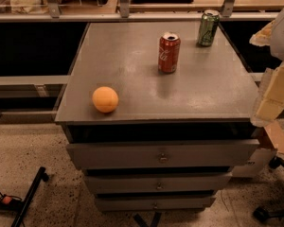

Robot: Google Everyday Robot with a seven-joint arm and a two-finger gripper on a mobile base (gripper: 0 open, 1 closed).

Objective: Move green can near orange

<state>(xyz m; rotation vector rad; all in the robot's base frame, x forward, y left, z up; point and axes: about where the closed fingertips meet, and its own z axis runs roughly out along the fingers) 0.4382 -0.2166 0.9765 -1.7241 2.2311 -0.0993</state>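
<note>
The green can (208, 28) stands upright at the far right corner of the grey cabinet top (132, 60). The orange (105, 99) lies near the front left edge of the same top, far from the can. A red Coca-Cola can (169, 52) stands upright between them, closer to the green can. My gripper (270, 103) shows as pale cream parts at the right edge of the view, beside the cabinet's front right corner. It holds nothing that I can see and is well apart from the green can.
The cabinet has several drawers (161, 154) below its top. A rail and shelf (132, 15) run behind it. A black stand leg (28, 195) lies on the floor at the left, and a chair base (270, 212) is at the lower right.
</note>
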